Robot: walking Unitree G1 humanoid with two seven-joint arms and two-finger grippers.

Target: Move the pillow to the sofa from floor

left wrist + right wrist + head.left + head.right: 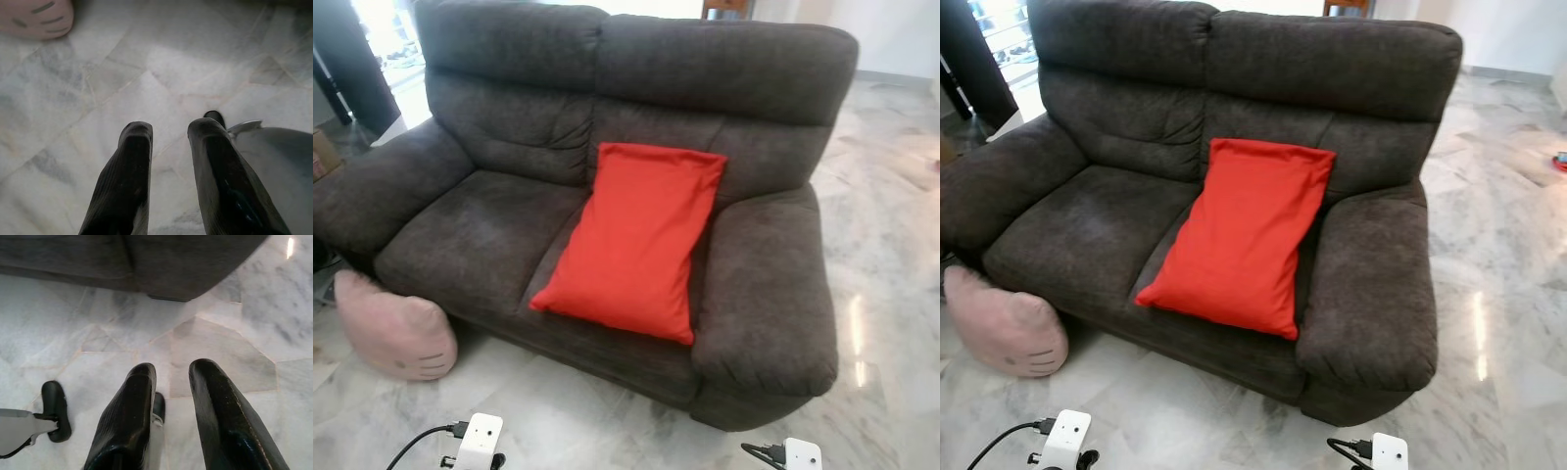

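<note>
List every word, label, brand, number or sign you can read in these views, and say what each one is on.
None: no readable text in any view.
The red pillow and the dark sofa are plain fabric.
The pink cushion on the marble floor bears only stitched whisker lines, no letters.
The left claw and right claw carry no markings.
</note>
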